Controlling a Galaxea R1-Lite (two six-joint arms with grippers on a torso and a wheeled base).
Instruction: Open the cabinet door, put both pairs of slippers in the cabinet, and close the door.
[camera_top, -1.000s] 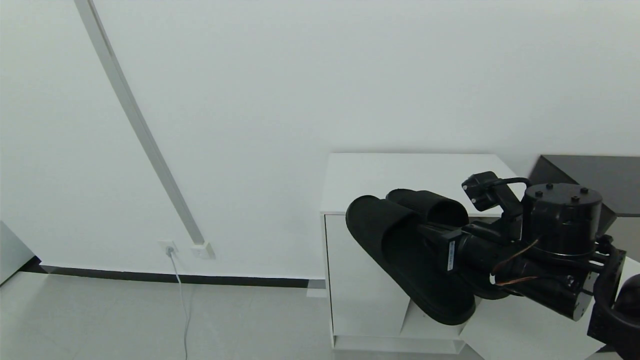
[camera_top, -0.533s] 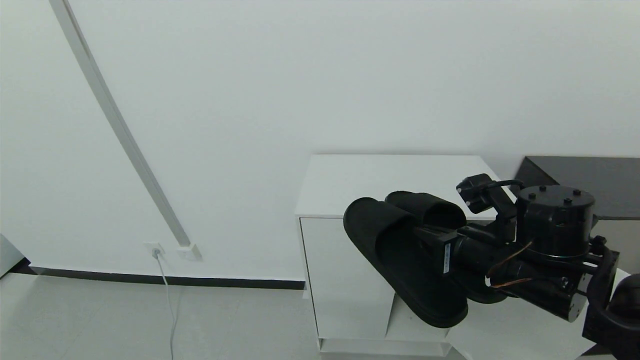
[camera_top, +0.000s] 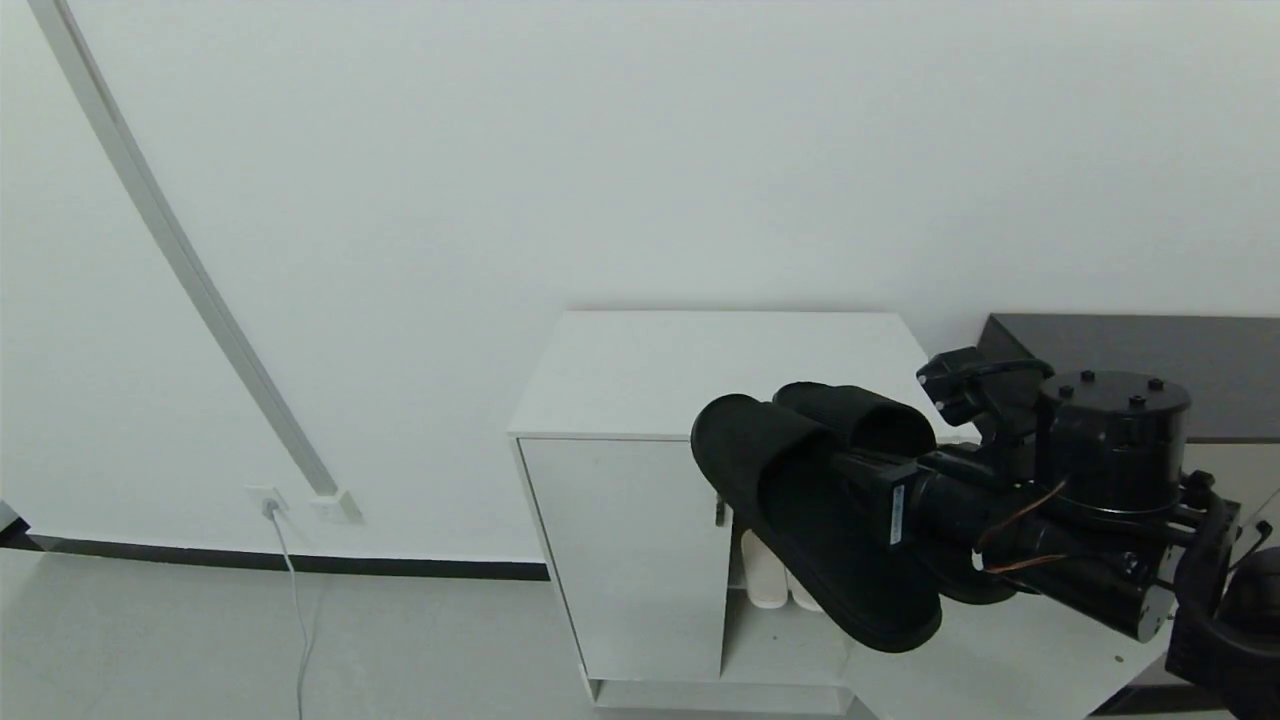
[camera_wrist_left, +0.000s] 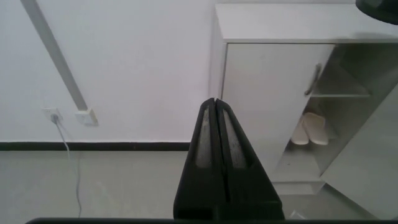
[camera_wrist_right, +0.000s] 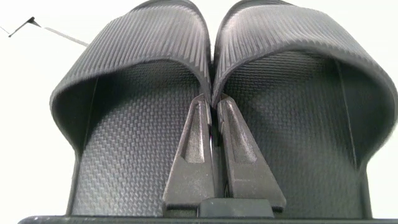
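My right gripper (camera_wrist_right: 211, 106) is clamped on the touching inner edges of a pair of black slippers (camera_top: 800, 500), holding them in the air in front of the white cabinet (camera_top: 620, 540). The cabinet's right door (camera_top: 1000, 670) stands open, with a pair of white slippers (camera_wrist_left: 310, 129) in the lower compartment. My left gripper (camera_wrist_left: 215, 109) is empty, fingers pressed together, pointing toward the cabinet.

White wall (camera_top: 600, 150) with a slanted conduit (camera_top: 190, 262), black baseboard (camera_top: 300, 560) and grey floor (camera_top: 150, 650).
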